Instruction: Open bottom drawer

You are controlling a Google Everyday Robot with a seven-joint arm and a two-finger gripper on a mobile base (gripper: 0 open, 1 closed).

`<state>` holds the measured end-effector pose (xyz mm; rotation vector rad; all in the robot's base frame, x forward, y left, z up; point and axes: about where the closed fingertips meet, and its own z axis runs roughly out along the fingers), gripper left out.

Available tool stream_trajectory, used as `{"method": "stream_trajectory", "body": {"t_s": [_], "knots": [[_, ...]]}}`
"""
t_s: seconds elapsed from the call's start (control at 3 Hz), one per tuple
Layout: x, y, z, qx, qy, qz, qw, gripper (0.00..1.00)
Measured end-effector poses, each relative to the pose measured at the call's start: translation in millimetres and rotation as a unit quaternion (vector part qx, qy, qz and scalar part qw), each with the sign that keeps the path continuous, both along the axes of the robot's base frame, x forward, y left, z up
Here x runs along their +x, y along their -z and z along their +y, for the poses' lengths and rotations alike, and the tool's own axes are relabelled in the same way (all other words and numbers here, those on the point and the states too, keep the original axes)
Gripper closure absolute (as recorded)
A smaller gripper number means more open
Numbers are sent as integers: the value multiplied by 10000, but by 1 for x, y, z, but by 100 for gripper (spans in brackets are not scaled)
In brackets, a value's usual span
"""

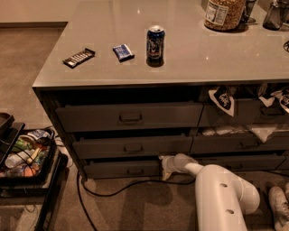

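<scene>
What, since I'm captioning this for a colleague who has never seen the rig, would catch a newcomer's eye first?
The bulky white arm at the lower right stands out most, with its tool low near the floor at the right end of the bottom drawer. Next come the blue can standing upright on the countertop, and the white cloths spilling from the right-hand drawers.

Place: a snack room, maybe in an office.
Counter: big grey counter over drawers.
Snacks: drink can, snack bar, full jar at 1 o'clock.
Floor: carpet, cart of bottles at 8 o'clock.
Gripper: the gripper at 6 o'clock, by the bottom drawer.
</scene>
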<state>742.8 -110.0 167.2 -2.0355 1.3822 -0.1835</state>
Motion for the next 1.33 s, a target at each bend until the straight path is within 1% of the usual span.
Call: {"method": "stream_trajectory", "body": {"t_s": [0.33, 0.67, 1.0, 1.33], "knots": [[-1, 13, -7, 100, 134, 103, 9998, 0], [0, 22, -6, 87, 179, 193, 9996, 0], [0, 22, -6, 87, 179, 193, 9996, 0], [0, 22, -6, 87, 179, 193, 9996, 19]]}}
